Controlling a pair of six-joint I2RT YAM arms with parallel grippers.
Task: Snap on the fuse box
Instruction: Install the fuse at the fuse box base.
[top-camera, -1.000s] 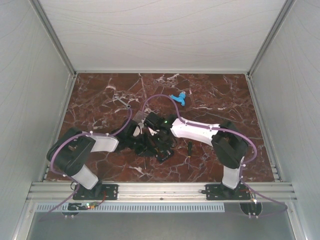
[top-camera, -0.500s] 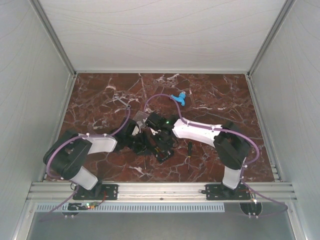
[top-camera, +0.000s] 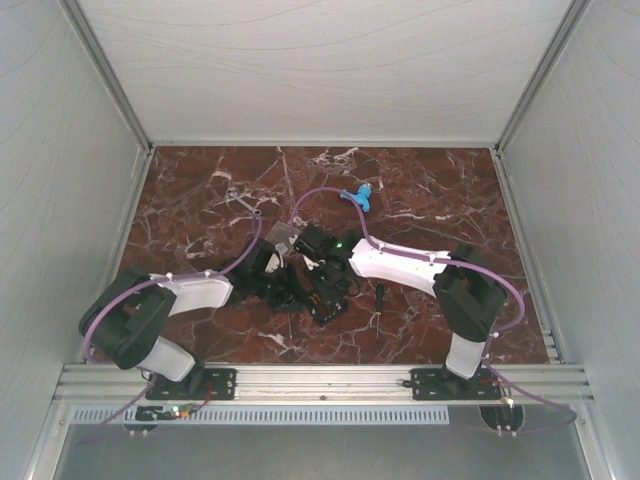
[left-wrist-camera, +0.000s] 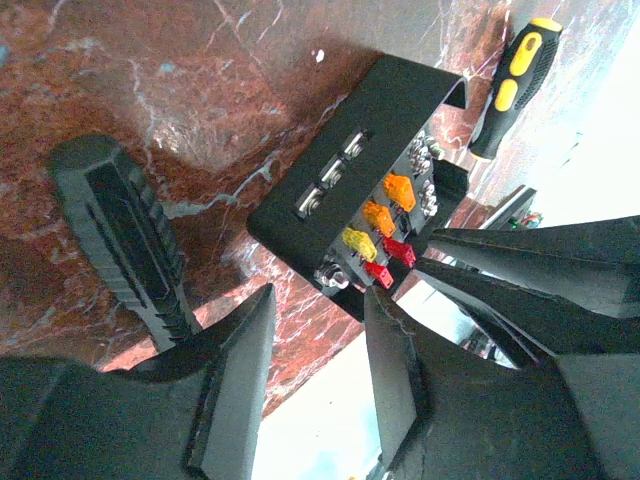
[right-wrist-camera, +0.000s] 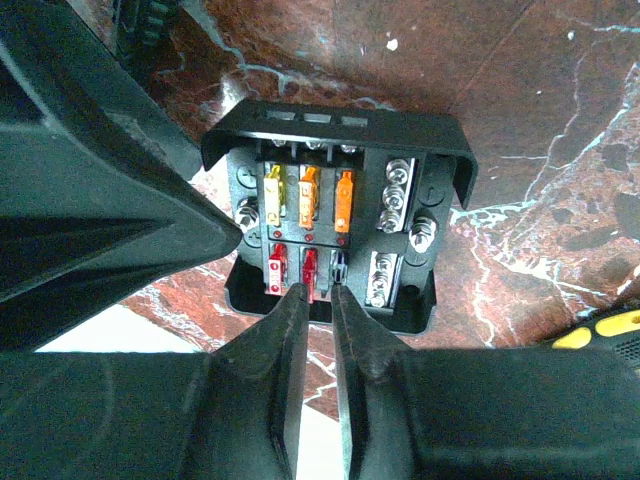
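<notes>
- Since the earlier view, the left arm's elbow has slid outward and toward the near edge. The right arm's elbow has also dropped slightly nearer its base.
- The fuse box (right-wrist-camera: 340, 135) stays where it was, on the worktop (top-camera: 430, 190) near its middle, between the two arm tips.
- The box sits uncovered with its fuses exposed. One row holds a yellow fuse and two orange ones, and the next holds two red fuses and a dark one. Silver screw terminals sit alongside.
- The left end effector (left-wrist-camera: 320, 300) is spread with nothing between its fingers, and the box lies just past their tips.
- The right end effector (right-wrist-camera: 320, 292) is parted by a narrow slit over the box's red fuses. Whether it touches them cannot be told.
- A yellow-and-black screwdriver (left-wrist-camera: 512, 90) lies just beside the box.
</notes>
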